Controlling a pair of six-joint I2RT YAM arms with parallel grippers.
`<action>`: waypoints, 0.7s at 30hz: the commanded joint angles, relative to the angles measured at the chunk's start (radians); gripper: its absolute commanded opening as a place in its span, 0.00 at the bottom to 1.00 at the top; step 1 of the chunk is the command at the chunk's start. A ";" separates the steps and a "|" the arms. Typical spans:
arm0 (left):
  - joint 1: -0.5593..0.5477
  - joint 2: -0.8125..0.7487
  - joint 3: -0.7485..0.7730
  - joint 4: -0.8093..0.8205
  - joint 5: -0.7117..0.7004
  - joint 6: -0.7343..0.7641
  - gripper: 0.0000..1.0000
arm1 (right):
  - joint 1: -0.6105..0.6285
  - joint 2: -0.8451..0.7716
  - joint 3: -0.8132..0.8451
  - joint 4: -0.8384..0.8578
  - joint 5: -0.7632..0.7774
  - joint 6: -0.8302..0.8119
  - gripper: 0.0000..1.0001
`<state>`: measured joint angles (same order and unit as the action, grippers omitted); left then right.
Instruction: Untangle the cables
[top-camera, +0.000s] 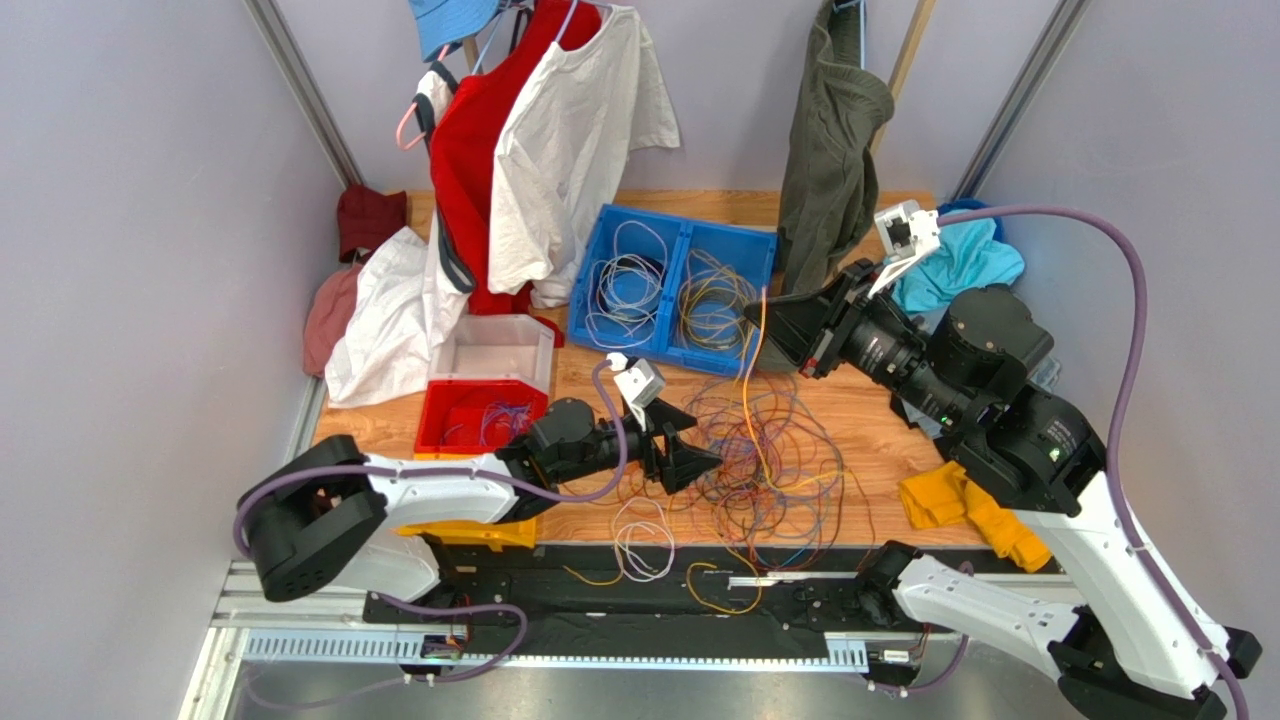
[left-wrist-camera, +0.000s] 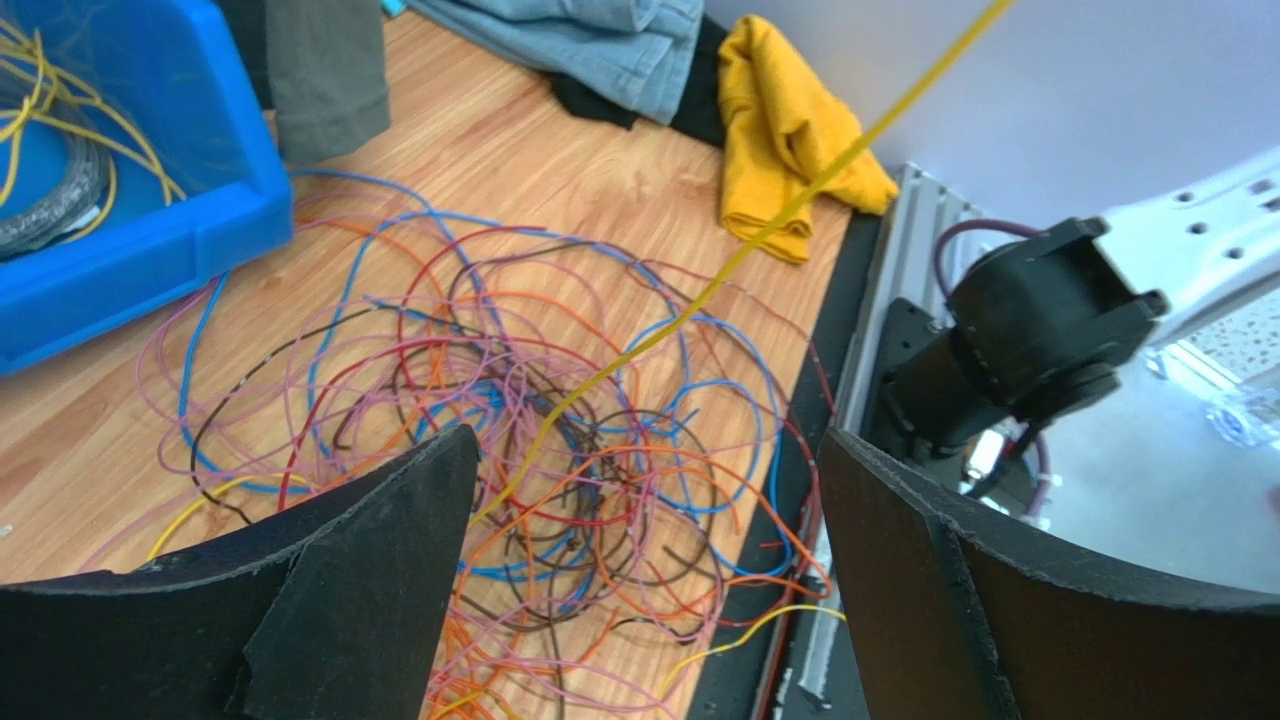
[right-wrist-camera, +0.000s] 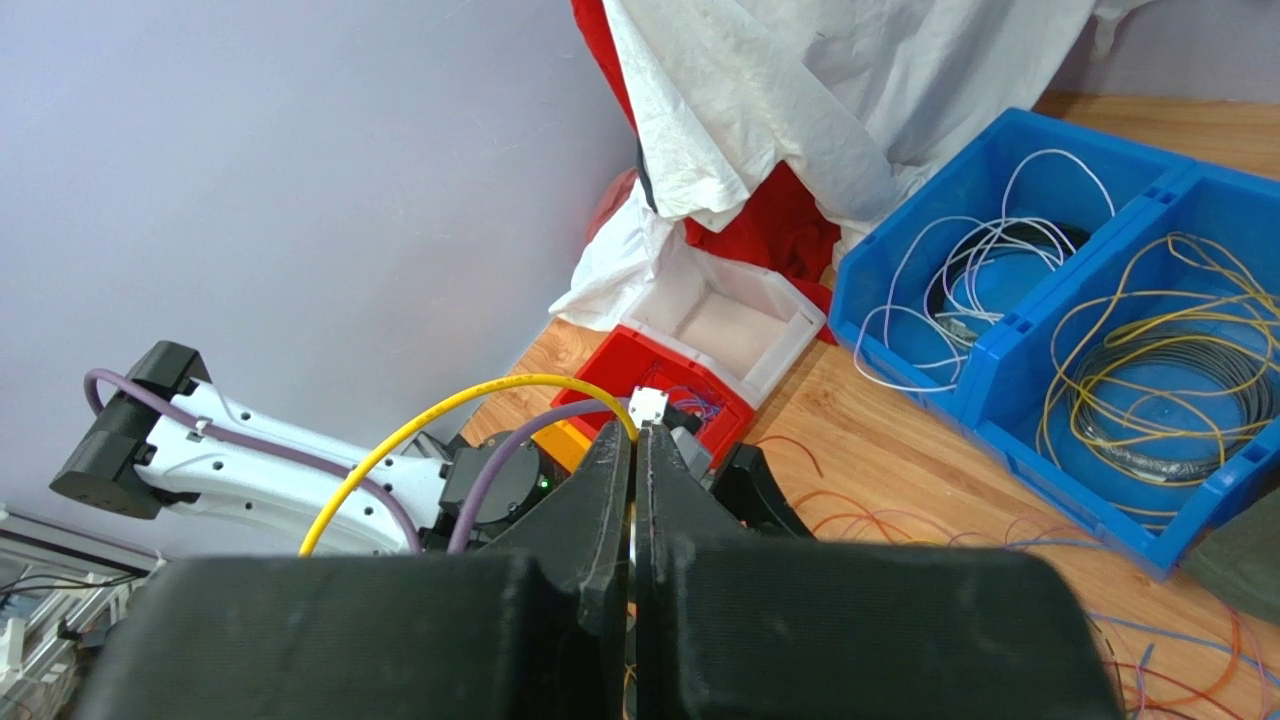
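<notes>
Cables (left-wrist-camera: 451, 345): light, limp, snag-prone. Right gripper (right-wrist-camera: 634, 450) pinches yellow strand (left-wrist-camera: 781, 221); left gripper (left-wrist-camera: 646, 488) spread beside them. Best hold, judged: free loop at near edge.

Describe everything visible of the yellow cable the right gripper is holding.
The yellow cable is a thin, smooth wire that looks plastic-coated. The right gripper is shut on it, holding it above the table. From the gripper it arcs outward, then slants almost straight down into the tangle of coloured cables. There its lower part is lost among the other strands. Neither end can be made out.
</notes>
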<state>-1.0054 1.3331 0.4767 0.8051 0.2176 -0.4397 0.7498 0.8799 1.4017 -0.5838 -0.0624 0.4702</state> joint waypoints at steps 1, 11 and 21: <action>0.001 0.069 0.043 0.169 -0.026 0.018 0.90 | 0.003 -0.025 0.036 -0.010 -0.014 0.002 0.00; 0.001 0.124 0.097 0.189 -0.069 0.019 0.80 | 0.003 -0.041 0.003 -0.011 -0.014 -0.002 0.00; 0.001 0.164 0.157 0.161 -0.058 0.016 0.23 | 0.005 -0.064 -0.029 -0.005 -0.007 -0.001 0.00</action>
<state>-1.0058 1.4853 0.5884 0.9257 0.1516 -0.4358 0.7498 0.8349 1.3838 -0.5953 -0.0624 0.4702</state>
